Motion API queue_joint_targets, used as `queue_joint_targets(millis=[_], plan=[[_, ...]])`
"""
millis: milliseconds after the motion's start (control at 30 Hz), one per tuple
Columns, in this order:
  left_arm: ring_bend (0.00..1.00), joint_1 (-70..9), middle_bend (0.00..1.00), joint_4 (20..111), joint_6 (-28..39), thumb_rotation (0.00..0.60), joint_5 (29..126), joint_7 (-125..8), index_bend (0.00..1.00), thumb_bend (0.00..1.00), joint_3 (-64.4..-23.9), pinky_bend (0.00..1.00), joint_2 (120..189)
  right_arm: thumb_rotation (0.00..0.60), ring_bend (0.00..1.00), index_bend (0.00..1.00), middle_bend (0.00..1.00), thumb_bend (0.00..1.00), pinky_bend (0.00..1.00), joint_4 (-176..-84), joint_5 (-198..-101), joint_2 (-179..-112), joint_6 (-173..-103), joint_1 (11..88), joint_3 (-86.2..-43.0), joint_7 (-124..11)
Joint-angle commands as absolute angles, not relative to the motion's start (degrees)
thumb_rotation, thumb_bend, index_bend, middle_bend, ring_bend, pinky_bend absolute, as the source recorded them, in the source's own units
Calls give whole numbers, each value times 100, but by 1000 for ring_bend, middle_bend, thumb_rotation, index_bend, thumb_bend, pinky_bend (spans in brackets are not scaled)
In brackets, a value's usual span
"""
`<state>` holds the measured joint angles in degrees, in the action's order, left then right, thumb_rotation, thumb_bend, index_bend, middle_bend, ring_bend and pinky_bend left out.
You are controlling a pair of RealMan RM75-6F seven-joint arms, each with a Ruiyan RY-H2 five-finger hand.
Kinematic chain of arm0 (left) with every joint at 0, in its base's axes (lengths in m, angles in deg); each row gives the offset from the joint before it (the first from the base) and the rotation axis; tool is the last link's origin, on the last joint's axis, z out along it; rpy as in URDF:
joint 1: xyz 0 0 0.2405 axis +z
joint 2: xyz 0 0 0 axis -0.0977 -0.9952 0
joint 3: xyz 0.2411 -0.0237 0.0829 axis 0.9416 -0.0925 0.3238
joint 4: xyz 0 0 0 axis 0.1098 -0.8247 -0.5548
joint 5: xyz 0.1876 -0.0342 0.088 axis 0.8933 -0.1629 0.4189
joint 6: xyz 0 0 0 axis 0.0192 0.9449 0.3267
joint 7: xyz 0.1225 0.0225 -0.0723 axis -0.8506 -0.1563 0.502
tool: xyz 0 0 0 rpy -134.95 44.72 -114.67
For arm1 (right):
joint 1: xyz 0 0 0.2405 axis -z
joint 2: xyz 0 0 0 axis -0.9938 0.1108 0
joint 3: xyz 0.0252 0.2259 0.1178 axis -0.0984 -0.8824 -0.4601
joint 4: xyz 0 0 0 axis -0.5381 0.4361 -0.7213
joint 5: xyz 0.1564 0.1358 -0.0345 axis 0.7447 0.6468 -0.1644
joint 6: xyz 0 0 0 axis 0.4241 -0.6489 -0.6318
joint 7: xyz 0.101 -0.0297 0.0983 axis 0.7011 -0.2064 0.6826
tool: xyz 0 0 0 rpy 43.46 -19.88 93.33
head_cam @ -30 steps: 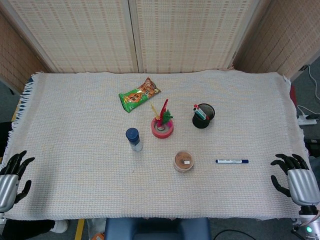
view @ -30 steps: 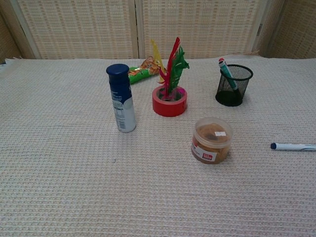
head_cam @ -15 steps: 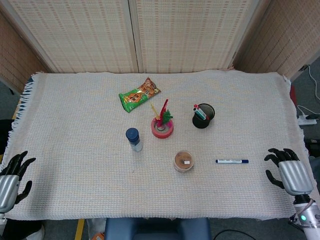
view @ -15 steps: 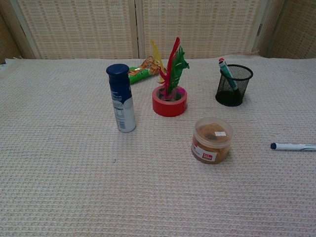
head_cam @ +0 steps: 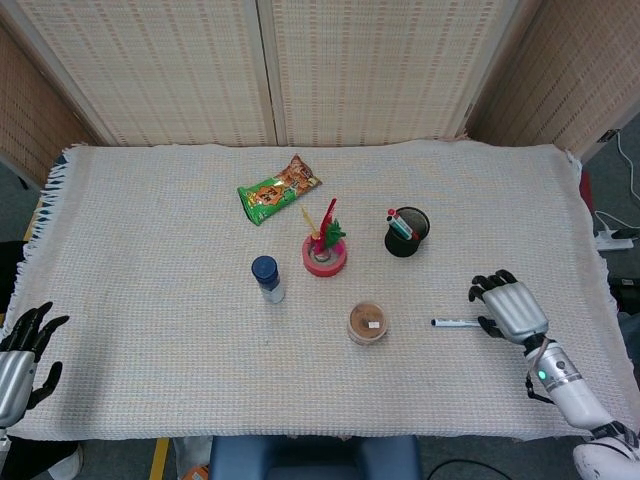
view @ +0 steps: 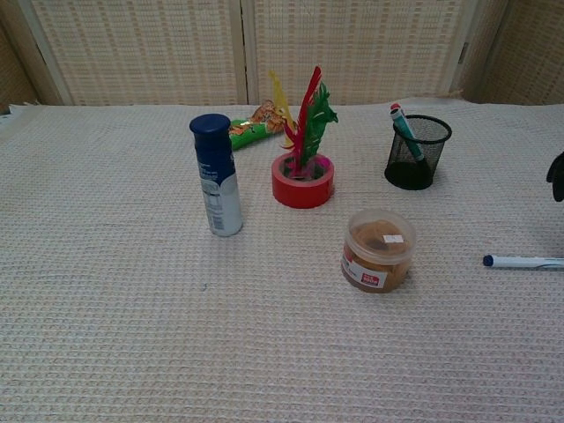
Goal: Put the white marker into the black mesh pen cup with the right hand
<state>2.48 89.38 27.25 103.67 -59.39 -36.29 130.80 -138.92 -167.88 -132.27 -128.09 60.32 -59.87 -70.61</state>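
Note:
The white marker (head_cam: 455, 323) with a blue cap lies flat on the woven cloth, right of centre; the chest view shows the marker (view: 526, 261) at its right edge. My right hand (head_cam: 510, 308) hovers over the marker's right end with fingers spread, holding nothing. Only dark fingertips (view: 556, 176) show in the chest view, well above the marker. The black mesh pen cup (head_cam: 407, 232) stands upright behind the marker, with a green marker inside, and the pen cup (view: 418, 152) is also in the chest view. My left hand (head_cam: 22, 358) rests open at the front left table edge.
A round plastic jar (head_cam: 368, 322) sits just left of the marker. A red tape roll with feathers (head_cam: 325, 255), a blue-capped bottle (head_cam: 267, 278) and a green snack bag (head_cam: 279, 188) stand further left and back. The table edge (head_cam: 590, 300) is close on the right.
My right hand has moved in from the table's right edge, leftward and forward, to over the marker's right end. The marker and left hand have not moved.

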Motion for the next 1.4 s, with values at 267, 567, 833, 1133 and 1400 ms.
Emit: queue_joint_targets(millis=[267, 567, 833, 1133, 1400], plan=[[0, 266, 9, 8935, 2759, 600, 10367, -5887, 186, 417, -3641, 273, 13058, 600, 242, 390, 227, 285, 176, -13818, -16492, -13579, -12389, 5736, -5777, -7647], [0, 245, 9, 8919, 2687, 600, 10320, -5879, 187, 417, -3645, 273, 13069, 600, 245, 390, 227, 286, 175, -13559, -16202, -13683, -12279, 5696, -5673, -7701], [0, 222, 9, 8876, 2613, 600, 10234, -5827, 189, 417, -3670, 273, 13074, 600, 247, 390, 227, 286, 175, -13284, -16125, -13902, -12129, 5542, -5653, -7615], [0, 212, 10, 8840, 2578, 600, 10190, -5753, 190, 417, -3684, 273, 13070, 600, 249, 390, 227, 286, 176, -13157, -16126, -14095, -12059, 5429, -5574, -7627], [0, 203, 10, 8814, 2546, 600, 10160, -5710, 191, 417, -3692, 274, 13074, 600, 272, 392, 227, 285, 198, -13059, -16090, -14206, -12131, 5394, -5561, -7644]])
